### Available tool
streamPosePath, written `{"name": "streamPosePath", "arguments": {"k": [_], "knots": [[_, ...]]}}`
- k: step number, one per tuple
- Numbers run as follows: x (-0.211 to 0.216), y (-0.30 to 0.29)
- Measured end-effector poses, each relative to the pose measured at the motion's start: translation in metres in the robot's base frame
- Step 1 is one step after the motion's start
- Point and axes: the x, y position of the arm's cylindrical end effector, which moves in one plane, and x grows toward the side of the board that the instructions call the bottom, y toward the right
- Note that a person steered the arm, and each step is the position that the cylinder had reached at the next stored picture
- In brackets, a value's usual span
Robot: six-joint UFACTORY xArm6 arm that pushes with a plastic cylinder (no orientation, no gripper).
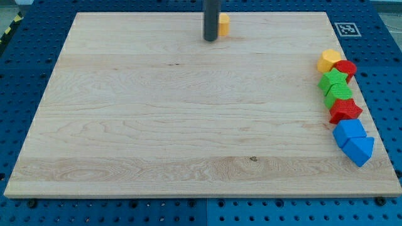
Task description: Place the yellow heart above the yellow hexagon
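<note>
My tip [210, 39] rests on the wooden board [157, 113] near the view's top centre. A small yellow block [224, 24] sits just to its right and slightly above, touching or nearly touching the rod, which hides part of it; I cannot make out its shape. A second yellow block [327, 61], a hexagon, sits far off at the view's right edge, at the top of a column of blocks.
Below the right-hand yellow block runs a tight column: a red rounded block [346, 68], a green star [333, 80], another green block [340, 93], a red star [345, 110], and two blue blocks [349, 130] [360, 150] near the board's right edge.
</note>
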Motion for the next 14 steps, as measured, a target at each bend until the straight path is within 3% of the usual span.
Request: {"name": "streamPosePath", "arguments": {"k": [1, 2, 3, 4, 5, 7, 9, 11, 14], "knots": [[-0.03, -0.006], [-0.036, 0.034], [-0.019, 0.104], [-0.015, 0.12], [-0.011, 0.091], [0.002, 0.197], [0.008, 0.179], [0.034, 0.224], [0.025, 0.221]]}}
